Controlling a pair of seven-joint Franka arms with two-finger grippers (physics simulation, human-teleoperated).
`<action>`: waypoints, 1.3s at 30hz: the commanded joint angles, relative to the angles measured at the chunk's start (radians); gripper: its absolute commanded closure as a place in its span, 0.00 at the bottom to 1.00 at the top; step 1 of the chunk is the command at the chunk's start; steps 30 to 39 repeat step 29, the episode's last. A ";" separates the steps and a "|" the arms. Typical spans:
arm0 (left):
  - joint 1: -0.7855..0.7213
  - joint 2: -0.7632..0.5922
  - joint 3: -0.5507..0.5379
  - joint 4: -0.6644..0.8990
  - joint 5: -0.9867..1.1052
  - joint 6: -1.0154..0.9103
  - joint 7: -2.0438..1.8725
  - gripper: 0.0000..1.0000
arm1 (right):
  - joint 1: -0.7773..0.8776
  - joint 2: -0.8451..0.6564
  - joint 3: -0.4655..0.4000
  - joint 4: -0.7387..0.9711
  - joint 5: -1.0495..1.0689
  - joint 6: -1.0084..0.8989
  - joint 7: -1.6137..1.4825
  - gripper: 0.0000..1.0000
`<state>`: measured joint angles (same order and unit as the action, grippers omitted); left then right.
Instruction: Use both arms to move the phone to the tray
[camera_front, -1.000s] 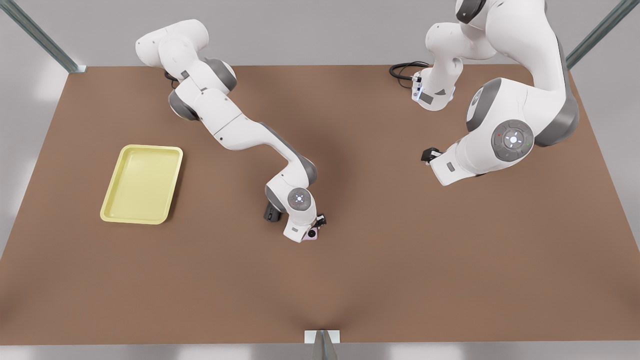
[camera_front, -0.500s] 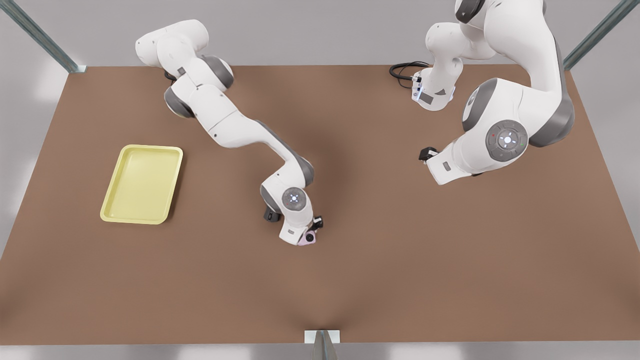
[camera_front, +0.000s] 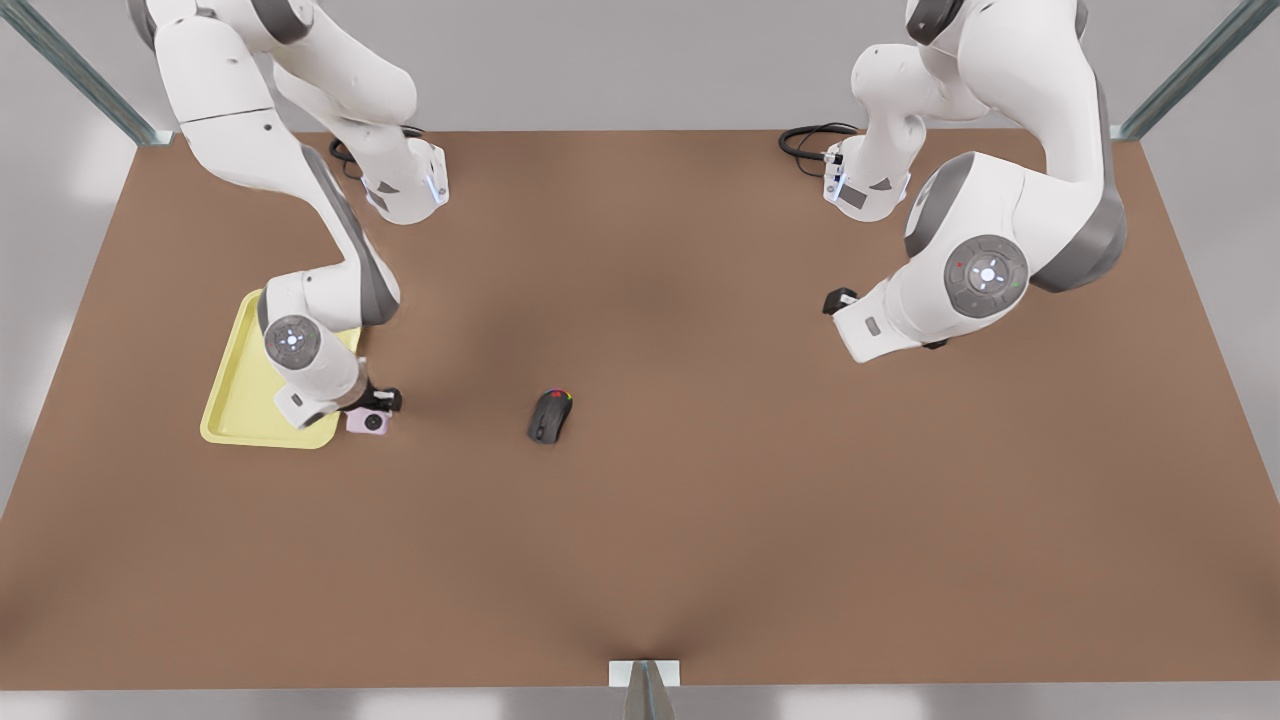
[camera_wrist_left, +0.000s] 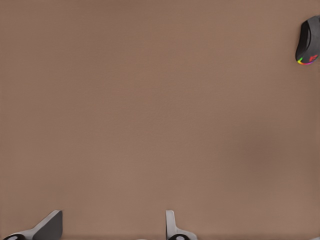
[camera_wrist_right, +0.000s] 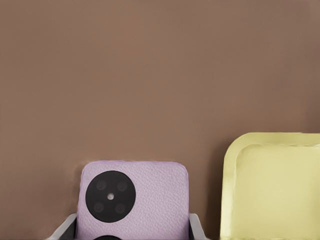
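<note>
Now, with our right pincer (camera_front: 372, 404) pinching the phone (camera_front: 368, 422) beside the tray (camera_front: 225, 400) at frame left, we should carry it over the rim before releasing, our left pincer (camera_wrist_left: 112, 226) waiting spread.

The phone (camera_front: 369, 422) is small, squarish and pale lilac, with black round camera circles on its face. It is held between the fingers of the right gripper (camera_front: 378, 408), just beside the near corner of the tray (camera_front: 228, 420); it seems to be above the table, not over the tray. The tray is pale yellow, rectangular, shallow, with rounded corners and a raised rim.
</note>
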<state>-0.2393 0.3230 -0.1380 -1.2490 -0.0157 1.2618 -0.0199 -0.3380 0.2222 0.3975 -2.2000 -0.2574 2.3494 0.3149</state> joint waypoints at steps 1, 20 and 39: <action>0.000 0.002 0.000 0.000 0.003 0.001 0.001 0.00 | -0.067 -0.066 0.000 -0.070 0.070 0.149 -0.474 0.24; -0.002 -0.012 0.044 0.022 0.149 -0.010 -0.060 0.00 | 0.405 -0.109 -0.423 0.752 0.193 -0.907 -0.306 0.00; -0.002 -0.010 0.043 0.022 0.149 -0.010 -0.060 0.00 | 0.407 0.065 -0.456 0.951 0.227 -0.950 -0.342 0.00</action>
